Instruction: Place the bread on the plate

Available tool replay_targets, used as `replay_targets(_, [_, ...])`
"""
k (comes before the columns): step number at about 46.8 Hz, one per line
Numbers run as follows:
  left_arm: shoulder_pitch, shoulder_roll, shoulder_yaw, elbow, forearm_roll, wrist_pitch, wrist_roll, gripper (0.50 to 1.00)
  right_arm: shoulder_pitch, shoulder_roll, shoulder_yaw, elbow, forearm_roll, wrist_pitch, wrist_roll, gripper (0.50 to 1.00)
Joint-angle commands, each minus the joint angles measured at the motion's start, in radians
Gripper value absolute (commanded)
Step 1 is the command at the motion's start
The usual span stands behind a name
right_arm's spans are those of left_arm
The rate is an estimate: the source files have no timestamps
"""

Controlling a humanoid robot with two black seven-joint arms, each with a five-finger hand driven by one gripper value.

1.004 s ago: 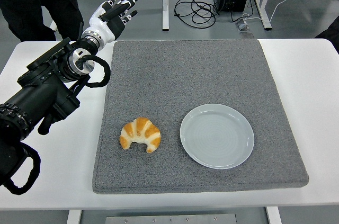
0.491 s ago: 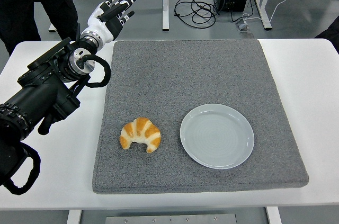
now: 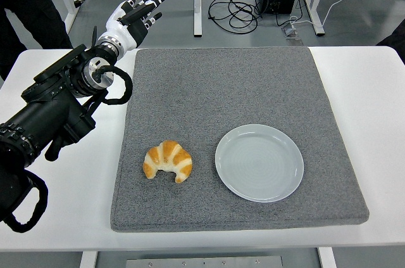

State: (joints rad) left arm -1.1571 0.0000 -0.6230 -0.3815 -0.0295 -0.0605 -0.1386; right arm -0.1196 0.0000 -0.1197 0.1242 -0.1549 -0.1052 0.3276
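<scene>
**Bread on mat, plate bare, left hand raised and holding nothing**

The bread (image 3: 168,161), a croissant, is seen lying on the grey mat (image 3: 221,84) toward its near left part, just beside the plate (image 3: 259,162) but apart from it. Nothing is carried by the plate, which is set to the croissant's right on the same mat. The mat is laid on the white table (image 3: 367,90). The left hand (image 3: 131,18) is held above the table's far left corner, well apart from the bread, fingers spread and nothing gripped. A dark-clothed person (image 3: 25,2), apparently standing, is partly visible at top left.
</scene>
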Motion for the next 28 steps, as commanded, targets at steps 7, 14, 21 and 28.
replay_targets(7, [-0.018,0.0,0.071,-0.01,0.155,0.014,-0.064,0.98,0.0,0.0,0.0,0.0,0.0,-0.001,0.001,1.0])
replay_targets(14, [-0.033,0.0,0.123,-0.1,0.25,0.113,-0.079,0.978,0.0,0.0,0.0,0.0,0.0,-0.001,0.001,1.0])
replay_targets(21, [-0.036,0.061,0.192,-0.307,0.263,0.171,-0.076,0.98,0.0,0.0,0.0,0.0,0.0,-0.001,-0.001,1.0])
replay_targets(28, [-0.044,0.144,0.219,-0.419,0.284,0.188,-0.075,0.98,0.0,0.0,0.0,0.0,0.0,-0.001,-0.001,1.0])
